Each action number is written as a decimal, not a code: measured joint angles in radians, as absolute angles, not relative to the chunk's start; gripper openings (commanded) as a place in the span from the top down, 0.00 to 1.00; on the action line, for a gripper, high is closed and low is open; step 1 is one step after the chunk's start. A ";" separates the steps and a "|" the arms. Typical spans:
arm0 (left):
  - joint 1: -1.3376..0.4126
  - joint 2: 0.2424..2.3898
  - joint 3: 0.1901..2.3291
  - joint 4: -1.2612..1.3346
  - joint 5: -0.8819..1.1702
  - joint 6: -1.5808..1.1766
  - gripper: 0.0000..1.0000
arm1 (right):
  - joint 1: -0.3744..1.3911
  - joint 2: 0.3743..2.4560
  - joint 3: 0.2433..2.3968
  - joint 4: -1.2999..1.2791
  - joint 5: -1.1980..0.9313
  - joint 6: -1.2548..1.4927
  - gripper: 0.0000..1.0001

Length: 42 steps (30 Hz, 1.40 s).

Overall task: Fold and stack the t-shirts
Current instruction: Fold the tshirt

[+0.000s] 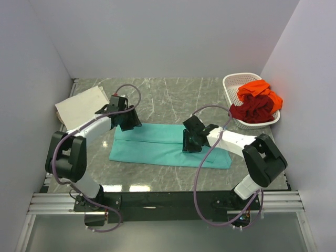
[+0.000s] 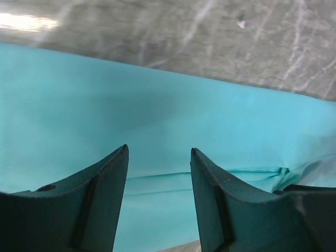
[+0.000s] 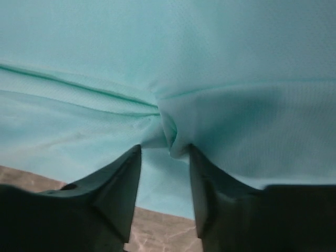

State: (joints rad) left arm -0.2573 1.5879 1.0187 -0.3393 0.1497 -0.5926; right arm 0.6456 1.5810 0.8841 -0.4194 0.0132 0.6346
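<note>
A teal t-shirt [image 1: 157, 149] lies folded into a long band across the middle of the table. My left gripper [image 1: 128, 122] is over its far left corner. In the left wrist view its jaws [image 2: 159, 149] stand open above flat teal cloth [image 2: 157, 94]. My right gripper [image 1: 189, 144] is low over the band's right half. Its jaws [image 3: 165, 147] are apart, with a small pucker of teal cloth [image 3: 168, 131] bunched just beyond the tips. A folded cream t-shirt [image 1: 81, 105] rests at the back left. Orange [image 1: 260, 90] and dark red [image 1: 252, 109] t-shirts lie crumpled in the basket.
A white lattice basket [image 1: 236, 79] stands at the back right against the wall. Grey walls close in the marble table [image 1: 173, 94] on three sides. The arm bases and a black rail run along the near edge.
</note>
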 measured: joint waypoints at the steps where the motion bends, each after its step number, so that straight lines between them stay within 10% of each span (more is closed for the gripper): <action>1: -0.266 1.601 1.021 -0.327 0.159 -0.598 0.44 | 0.646 1.573 0.884 -0.428 0.011 0.635 0.48; 15: -0.287 1.708 0.956 -0.190 0.149 -0.626 0.43 | 0.459 1.407 0.950 -0.539 0.059 0.583 0.43; 42: -0.315 1.344 0.592 -0.181 0.080 -0.801 0.40 | 0.254 2.017 1.441 -0.613 0.113 0.453 0.47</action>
